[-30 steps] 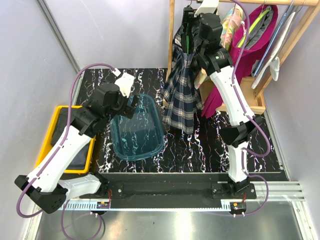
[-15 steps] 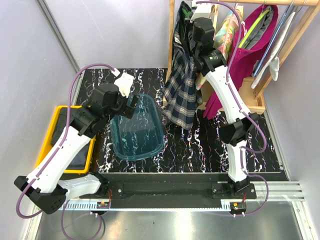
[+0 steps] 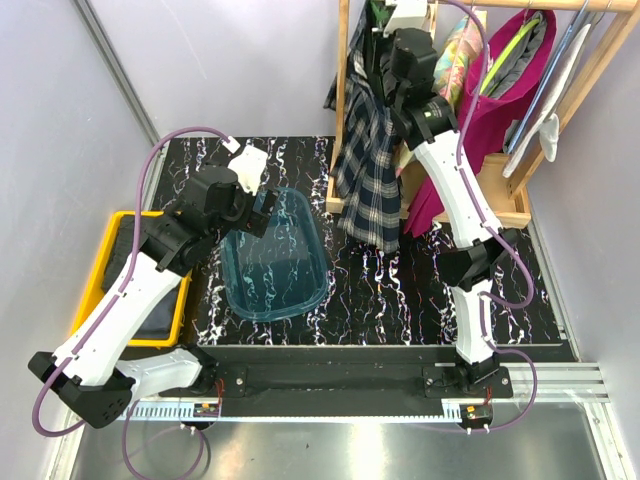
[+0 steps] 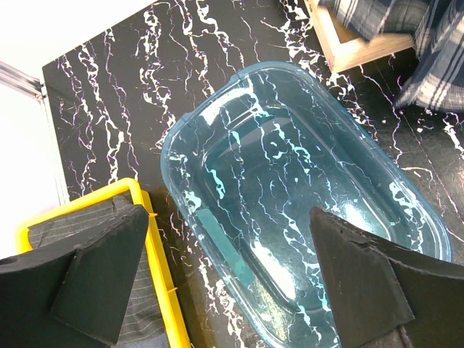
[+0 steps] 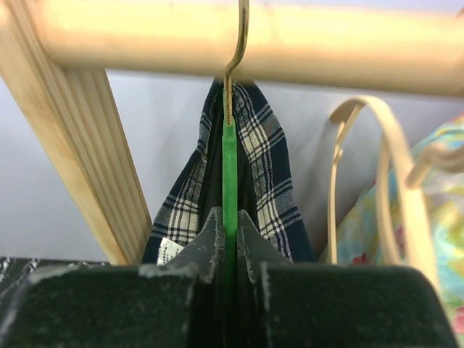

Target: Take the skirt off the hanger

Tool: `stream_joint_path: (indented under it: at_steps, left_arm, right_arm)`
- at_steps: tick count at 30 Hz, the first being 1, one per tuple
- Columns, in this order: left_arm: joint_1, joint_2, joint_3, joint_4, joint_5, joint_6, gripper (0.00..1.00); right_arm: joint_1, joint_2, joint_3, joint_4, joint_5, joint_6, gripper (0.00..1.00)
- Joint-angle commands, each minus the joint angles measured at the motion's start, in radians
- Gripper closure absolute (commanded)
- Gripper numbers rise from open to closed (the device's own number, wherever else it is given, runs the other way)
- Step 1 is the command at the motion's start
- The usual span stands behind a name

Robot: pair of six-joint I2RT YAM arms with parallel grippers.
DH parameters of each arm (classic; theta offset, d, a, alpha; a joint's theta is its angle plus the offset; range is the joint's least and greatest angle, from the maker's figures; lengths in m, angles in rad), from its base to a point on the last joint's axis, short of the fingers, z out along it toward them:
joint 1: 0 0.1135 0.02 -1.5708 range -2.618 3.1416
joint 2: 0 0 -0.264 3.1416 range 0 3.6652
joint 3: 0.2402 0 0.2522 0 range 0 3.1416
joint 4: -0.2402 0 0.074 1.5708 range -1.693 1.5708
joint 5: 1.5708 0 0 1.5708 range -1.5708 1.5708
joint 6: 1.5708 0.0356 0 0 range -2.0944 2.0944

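The navy plaid skirt (image 3: 368, 170) hangs from the wooden rail (image 5: 217, 32) on the green hanger (image 5: 230, 159), whose metal hook sits over the rail. In the right wrist view the skirt (image 5: 262, 167) drapes down both sides of the hanger. My right gripper (image 5: 228, 214) is shut on the hanger's green stem just below the hook; from above the right gripper (image 3: 385, 45) is high at the rack's left end. My left gripper (image 4: 228, 212) stands wide open with nothing in it, over the far left corner of the teal bin (image 4: 304, 188); from above the left gripper (image 3: 262, 205) is at the bin's left side.
The teal bin (image 3: 275, 255) lies on the black marbled table. A yellow tray (image 3: 105, 260) with dark cloth sits at the left. The rack's wooden post (image 3: 343, 60) stands beside the skirt. A floral garment (image 3: 462, 45), a magenta garment (image 3: 505, 90) and a beige hanger (image 5: 391, 159) hang to the right.
My right gripper has closed on the hanger's stem. The skirt has lifted a little and swung. The left arm has not moved.
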Motion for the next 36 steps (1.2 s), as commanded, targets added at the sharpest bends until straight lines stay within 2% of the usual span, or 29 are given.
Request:
stream_joint_path:
  at_steps: [1, 6, 9, 12, 15, 18, 19, 23, 26, 30, 32, 33, 35, 36]
  left_arm:
    - [0.005, -0.018, 0.001, 0.044, -0.015, 0.0, 0.01]
    - [0.009, -0.019, 0.004, 0.041, -0.009, -0.006, 0.01]
    - [0.012, -0.019, 0.018, 0.037, -0.003, -0.005, 0.01]
    - [0.012, -0.018, 0.04, 0.034, 0.005, -0.002, 0.01]
    - [0.012, -0.015, 0.063, 0.032, 0.014, 0.0, 0.01]
    - [0.012, -0.01, 0.079, 0.031, 0.031, 0.003, 0.01]
    - [0.012, -0.007, 0.084, 0.031, 0.043, 0.003, 0.01]
    - [0.012, 0.014, 0.141, 0.023, 0.098, 0.001, 0.01]
    - [0.012, 0.025, 0.187, 0.017, 0.203, -0.023, 0.01]
    - [0.028, 0.066, 0.314, 0.017, 0.373, -0.037, 0.01]
    - [0.087, 0.08, 0.355, 0.03, 0.463, -0.048, 0.01]
    - [0.117, 0.087, 0.392, 0.037, 0.608, -0.049, 0.01]
    - [0.234, 0.077, 0.409, 0.082, 0.797, -0.067, 0.01]
    - [0.278, 0.064, 0.405, 0.113, 0.97, -0.083, 0.01]
  right_arm:
    - [0.003, -0.05, 0.147, 0.198, -0.036, -0.012, 1.0]
    - [0.003, -0.123, 0.124, 0.142, -0.05, 0.03, 1.0]
    - [0.007, -0.247, -0.047, 0.117, -0.062, 0.068, 1.0]
    - [0.033, -0.403, -0.353, 0.128, -0.068, 0.074, 1.0]
    - [0.075, -0.566, -0.564, 0.117, -0.056, 0.064, 1.0]
    - [0.111, -0.721, -0.695, 0.053, -0.076, 0.079, 1.0]
    - [0.116, -0.758, -0.716, -0.014, -0.091, 0.094, 1.0]
    - [0.119, -0.976, -0.785, -0.182, -0.313, 0.246, 1.0]
    - [0.119, -1.077, -0.799, -0.285, -0.457, 0.293, 1.0]
    - [0.119, -1.085, -0.64, -0.435, -0.606, 0.352, 1.0]
    - [0.119, -1.081, -0.597, -0.468, -0.685, 0.392, 1.0]
    - [0.119, -1.081, -0.576, -0.468, -0.7, 0.401, 1.0]
    - [0.119, -1.085, -0.578, -0.455, -0.717, 0.419, 1.0]
    - [0.119, -1.088, -0.583, -0.446, -0.717, 0.421, 1.0]
